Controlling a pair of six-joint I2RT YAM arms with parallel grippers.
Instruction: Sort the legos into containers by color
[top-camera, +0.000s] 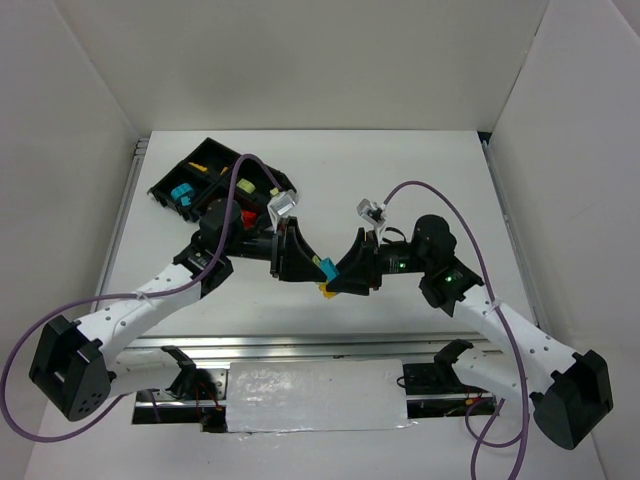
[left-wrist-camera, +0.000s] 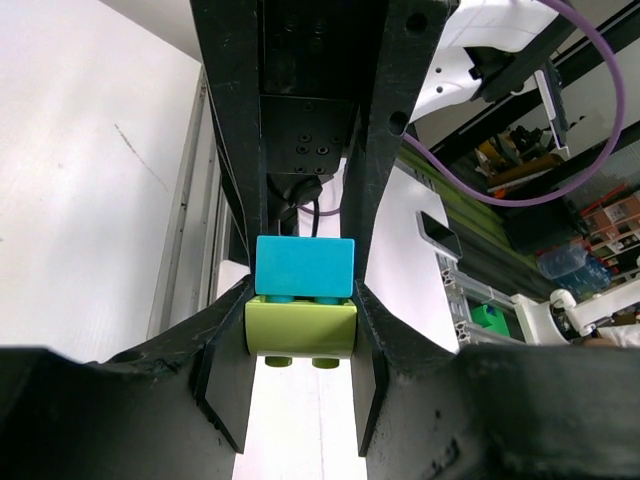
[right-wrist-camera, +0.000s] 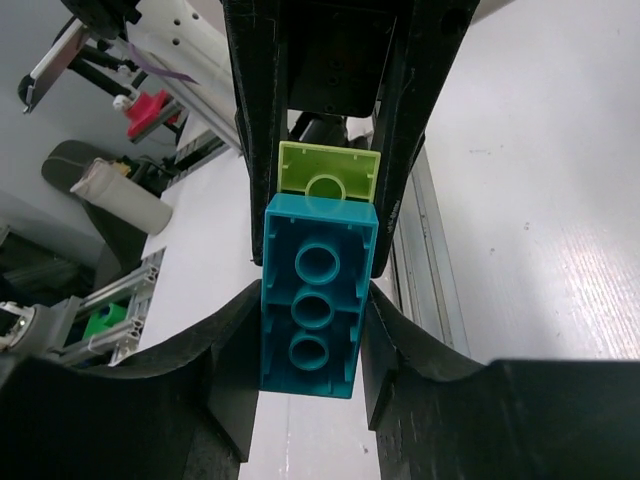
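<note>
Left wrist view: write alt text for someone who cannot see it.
Two black fingers pinch a pale green brick from both sides, with a teal blue brick joined to its upper side. A white surface lies behind.

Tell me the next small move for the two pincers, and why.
The left pincer clamps the green brick, the right pincer clamps the teal brick, and the two bricks are stuck together. Probably best to draw the arms apart to split them, since joined bricks cannot be sorted by colour.

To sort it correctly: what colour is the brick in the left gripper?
The brick is pale green; left wrist view.
</note>
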